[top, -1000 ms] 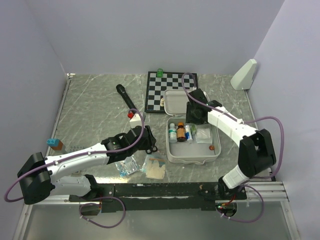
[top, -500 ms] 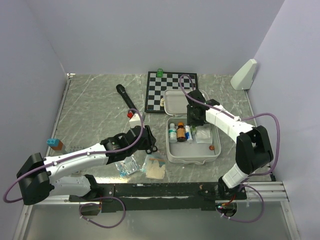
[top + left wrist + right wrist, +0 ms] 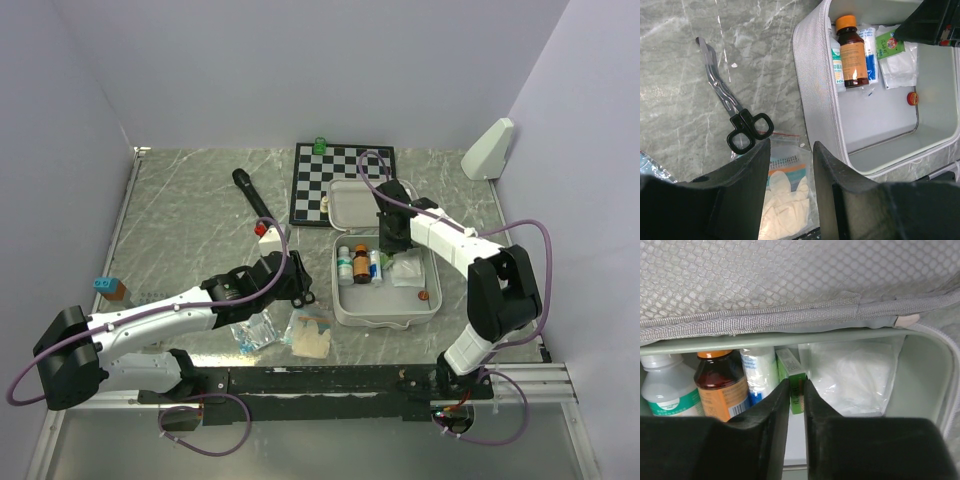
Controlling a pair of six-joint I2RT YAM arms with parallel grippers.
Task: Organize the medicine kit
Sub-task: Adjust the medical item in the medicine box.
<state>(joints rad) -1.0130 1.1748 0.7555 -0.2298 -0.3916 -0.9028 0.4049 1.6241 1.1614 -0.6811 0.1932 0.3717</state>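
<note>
Medicine kit: open, on the right half of the worktop toward its near edge, lid overlapping the chessboard.
Contents at the kit's far wall: amber bottle, green box, clear packet.
Right pincer: inside the kit's far end, fingers narrowly apart at the green box; cannot tell whether it pinches.
Left pincer: spread, empty, over a glove packet beside the kit's left wall.
Scissors: near that packet.
</note>
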